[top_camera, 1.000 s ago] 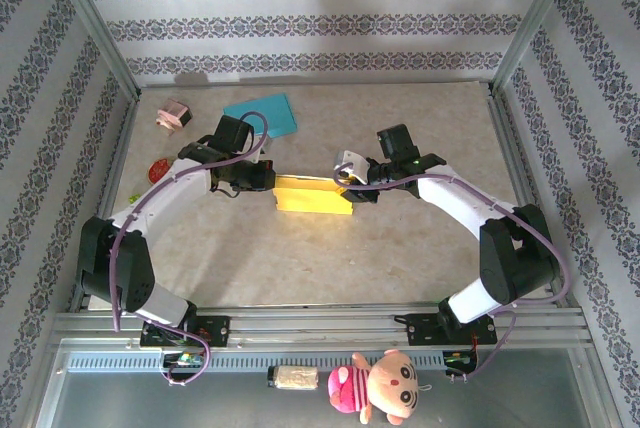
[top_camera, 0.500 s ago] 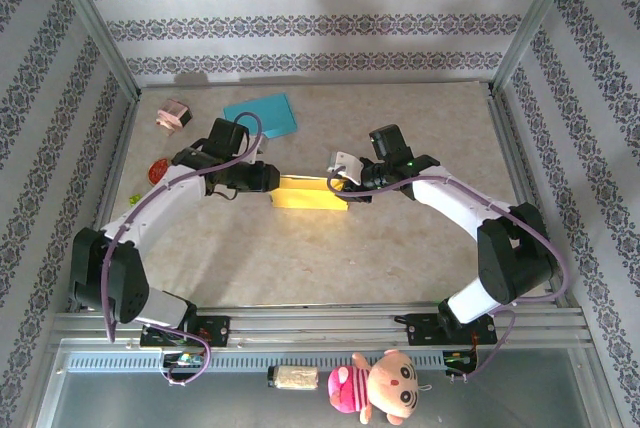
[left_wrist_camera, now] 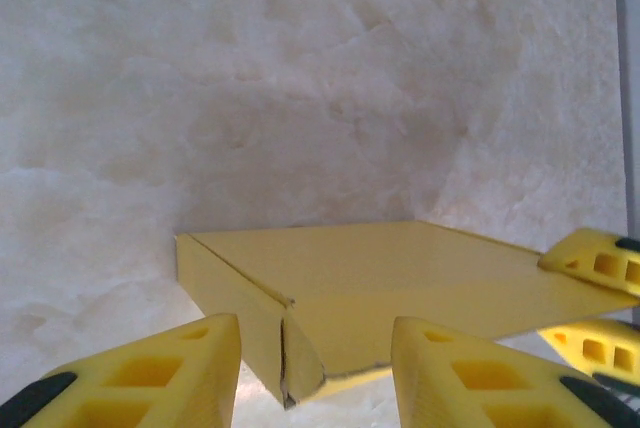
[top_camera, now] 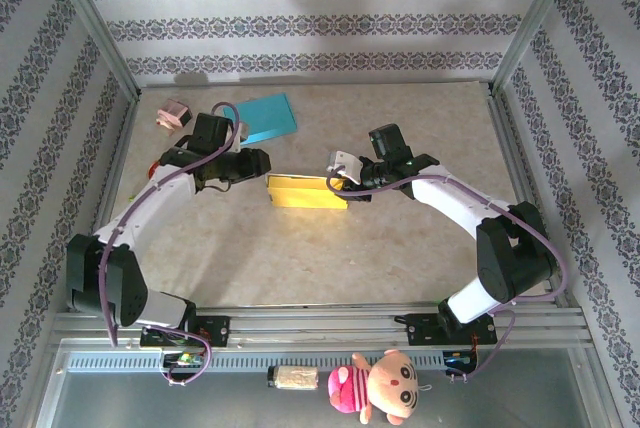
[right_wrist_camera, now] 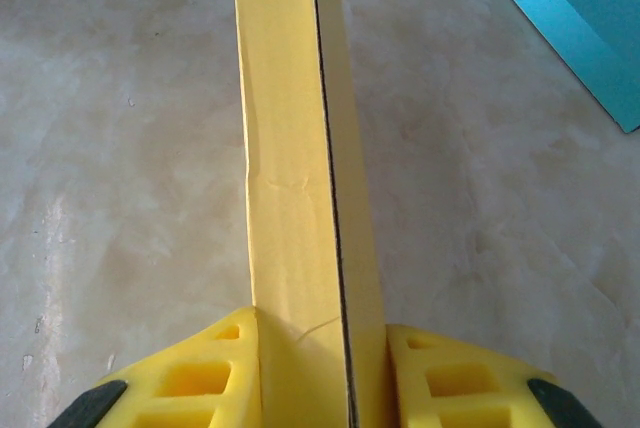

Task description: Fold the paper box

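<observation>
Box (top_camera: 305, 192) pinched at one end
Right gripper (top_camera: 343, 185) clamps its 3 o'clock end; left gripper (top_camera: 260, 162) gapes wide at 10 o'clock.

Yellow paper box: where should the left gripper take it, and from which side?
Probably the end wall at the left end of the yellow paper box, coming in from the left. The box is held up on its edge, that end faces the open left gripper, and the right gripper clamps the opposite end.

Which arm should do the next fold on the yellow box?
Probably the left. The left gripper is open and free, facing one end of the box. The right gripper is busy, clamped on the other end and steadying it.
</observation>
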Tool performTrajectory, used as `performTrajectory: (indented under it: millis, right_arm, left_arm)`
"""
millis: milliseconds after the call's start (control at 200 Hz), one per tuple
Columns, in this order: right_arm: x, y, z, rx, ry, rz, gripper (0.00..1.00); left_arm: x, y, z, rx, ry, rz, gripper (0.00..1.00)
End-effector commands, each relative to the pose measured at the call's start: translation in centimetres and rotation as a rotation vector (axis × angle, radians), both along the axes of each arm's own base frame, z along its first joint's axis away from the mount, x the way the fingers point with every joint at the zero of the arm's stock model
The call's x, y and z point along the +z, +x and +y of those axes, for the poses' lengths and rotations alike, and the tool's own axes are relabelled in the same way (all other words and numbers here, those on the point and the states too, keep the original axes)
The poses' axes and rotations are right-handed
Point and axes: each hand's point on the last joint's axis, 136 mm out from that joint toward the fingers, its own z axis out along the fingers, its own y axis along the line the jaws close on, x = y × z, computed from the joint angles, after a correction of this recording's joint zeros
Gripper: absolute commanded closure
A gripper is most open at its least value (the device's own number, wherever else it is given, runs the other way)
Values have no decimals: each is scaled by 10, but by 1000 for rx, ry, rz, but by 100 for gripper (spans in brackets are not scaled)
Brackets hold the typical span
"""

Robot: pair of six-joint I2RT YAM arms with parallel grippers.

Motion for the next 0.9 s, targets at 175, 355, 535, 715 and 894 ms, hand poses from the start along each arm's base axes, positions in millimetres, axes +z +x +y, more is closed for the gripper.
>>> performTrajectory:
  millis: [175, 355, 535, 715, 894]
  right_arm:
    - [-16, -1, -5, -3, -71, 24, 80]
    - [-18, 3, -4, -18, -81, 24, 80]
    - [-27, 5, -7, -44, -111, 36, 80]
    - [-26, 12, -8, -92, -116, 56, 74]
    - [-15, 12, 0, -119, -65, 137, 62]
  left_arm:
    - [-13, -1, -9, 21, -104, 68, 82]
    - [-44, -21, 3, 48, -43, 138, 87]
    - [-74, -27, 12, 69, 11, 162, 83]
    - [-98, -20, 20, 59, 93, 142, 76]
    - [-118, -18, 12, 21, 93, 162, 76]
